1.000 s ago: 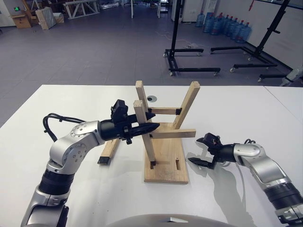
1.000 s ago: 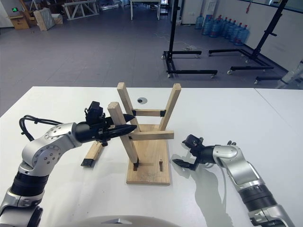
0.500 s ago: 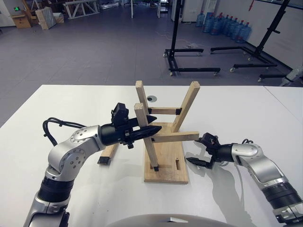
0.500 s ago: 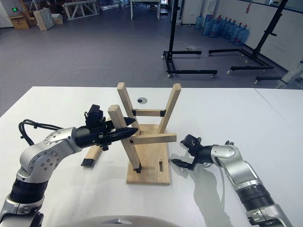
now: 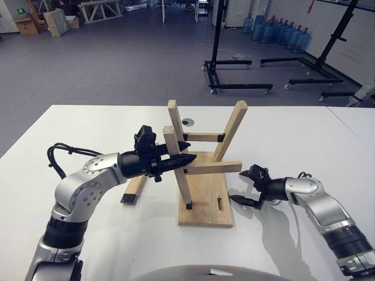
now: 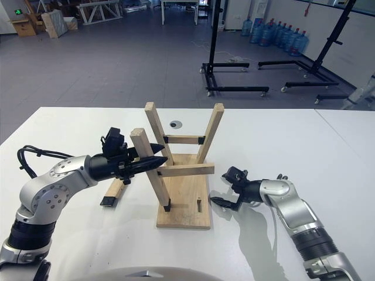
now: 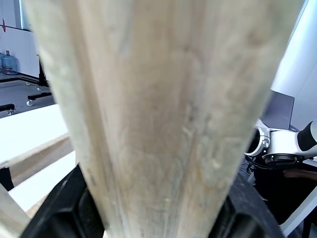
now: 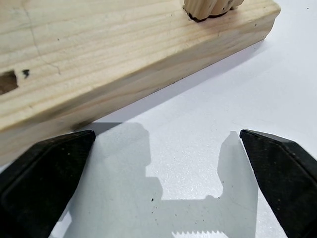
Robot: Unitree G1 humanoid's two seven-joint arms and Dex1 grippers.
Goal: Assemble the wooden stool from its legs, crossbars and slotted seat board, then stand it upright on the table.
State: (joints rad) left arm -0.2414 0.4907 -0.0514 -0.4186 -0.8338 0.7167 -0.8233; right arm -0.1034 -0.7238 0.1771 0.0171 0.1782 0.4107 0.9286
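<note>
Over the last second the left gripper (image 5: 190,158) had pushed the leg (image 5: 183,184) a little toward the right edge of the board (image 5: 205,215), then drawn it back. The foot ended about where it began, at the board's front left corner. It looked like wiggling to find the hole rather than seating. I could not tell whether the foot had gone in, so I judged this leg not yet fixed. The right gripper (image 5: 239,186) had crept closer to the board's right edge and hung low just beside it, jaws wide apart and holding nothing.

The left gripper was clamped on the leg a little above its middle, the dark fingers (image 7: 74,208) pressed against its two sides.

The leg's long axis ran steeply up from the board, not plumb. Its black-tipped foot pointed down at the front left corner, and its top leaned away from the board's right edge. A crossbar (image 5: 217,168) ran from it out over the board's right edge, about level. Two back legs (image 5: 234,126) stood on the far end of the board. One slot (image 5: 220,204) near the front right was open. A spare leg (image 5: 135,187) lay flat on the table (image 5: 281,129), left of the board.
</note>
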